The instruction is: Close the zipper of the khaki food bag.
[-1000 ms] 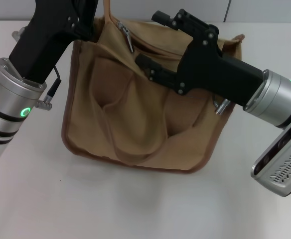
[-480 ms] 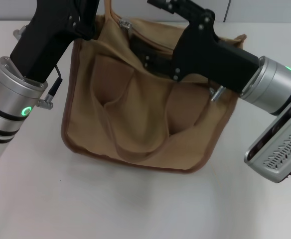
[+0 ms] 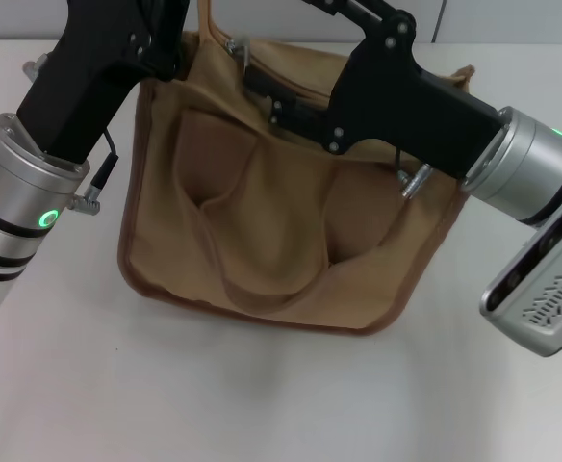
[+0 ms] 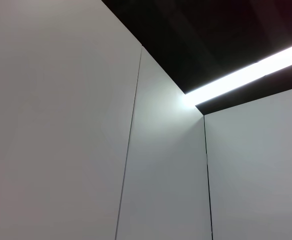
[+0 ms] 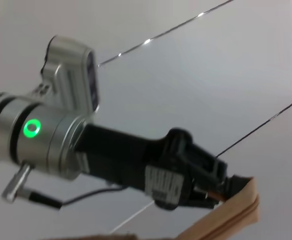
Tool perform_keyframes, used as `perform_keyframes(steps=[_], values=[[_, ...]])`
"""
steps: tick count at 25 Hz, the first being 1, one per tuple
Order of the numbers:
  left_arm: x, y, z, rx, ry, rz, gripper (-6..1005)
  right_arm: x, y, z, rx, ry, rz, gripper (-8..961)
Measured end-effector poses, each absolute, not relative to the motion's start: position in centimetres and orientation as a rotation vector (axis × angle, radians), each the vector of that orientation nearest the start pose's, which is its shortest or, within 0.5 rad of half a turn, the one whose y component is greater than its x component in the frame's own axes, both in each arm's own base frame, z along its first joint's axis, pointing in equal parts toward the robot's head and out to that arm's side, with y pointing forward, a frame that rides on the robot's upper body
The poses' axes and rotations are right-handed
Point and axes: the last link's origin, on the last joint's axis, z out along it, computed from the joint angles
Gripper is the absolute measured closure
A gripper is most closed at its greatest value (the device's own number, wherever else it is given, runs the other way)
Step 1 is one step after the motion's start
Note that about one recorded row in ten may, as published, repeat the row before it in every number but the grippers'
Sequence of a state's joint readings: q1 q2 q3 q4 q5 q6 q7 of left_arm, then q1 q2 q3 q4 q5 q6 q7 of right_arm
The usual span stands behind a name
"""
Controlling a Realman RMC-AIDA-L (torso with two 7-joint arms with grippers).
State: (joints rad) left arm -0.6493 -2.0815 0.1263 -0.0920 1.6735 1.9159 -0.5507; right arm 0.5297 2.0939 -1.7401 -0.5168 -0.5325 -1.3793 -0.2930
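Note:
The khaki food bag point(image 3: 262, 221) stands on the white table, its front handle loop hanging down its face. The zipper runs along the bag's top, and its silver pull tab point(image 3: 240, 45) is near the top left corner. My left gripper point(image 5: 221, 192) is at that corner, shut on a tan strap of the bag point(image 5: 238, 207); in the head view its fingers are hidden. My right gripper point(image 3: 273, 43) hovers over the bag's top. Its jaws are spread, the lower finger point(image 3: 262, 82) lies on the zipper line just right of the pull tab, and the upper one leaves the frame.
The white table point(image 3: 262, 404) extends in front of and to both sides of the bag. A grey panelled wall stands behind it. The left wrist view shows only wall panels and a ceiling light strip point(image 4: 246, 75).
My right gripper has moved up and toward the bag's far left corner. The pull tab now sits higher, near that corner. The left arm has held still.

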Motion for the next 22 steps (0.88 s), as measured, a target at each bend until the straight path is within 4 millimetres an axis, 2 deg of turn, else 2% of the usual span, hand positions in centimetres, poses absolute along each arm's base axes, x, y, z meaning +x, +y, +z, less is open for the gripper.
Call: perform_keyframes(steps=[7, 10, 11, 12, 15, 16, 17, 22], values=[[-19.2, 30.9, -0.2, -1.857, -0.131, -1.693, 920, 14.3, 32.4, -4.9, -1.925, -0.882, 0.981, 193], [-19.3, 30.8, -0.2, -1.857, -0.131, -1.693, 920, 13.9, 32.6, -4.0, -1.991, -0.725, 1.101, 193], [-19.3, 30.8, -0.2, -1.857, -0.131, -1.693, 920, 13.7, 33.2, -2.8, -2.05, -0.558, 1.209, 193], [-19.3, 30.8, -0.2, -1.857, -0.131, -1.693, 920, 13.7, 33.2, -2.8, -2.05, -0.558, 1.209, 193], [-19.3, 30.8, -0.2, -1.858, -0.132, -1.692, 919, 13.9, 34.4, -0.5, -2.169, -0.274, 1.355, 192], [-19.3, 30.8, -0.2, -1.857, -0.132, -1.692, 919, 14.2, 35.1, 0.9, -2.278, -0.074, 1.428, 192], [-19.3, 30.8, -0.2, -1.857, -0.132, -1.692, 919, 14.2, 35.1, 0.9, -2.278, -0.074, 1.428, 192], [-19.3, 30.8, -0.3, -1.857, -0.133, -1.695, 919, 14.8, 35.5, 3.2, -2.559, 0.442, 1.543, 192]])
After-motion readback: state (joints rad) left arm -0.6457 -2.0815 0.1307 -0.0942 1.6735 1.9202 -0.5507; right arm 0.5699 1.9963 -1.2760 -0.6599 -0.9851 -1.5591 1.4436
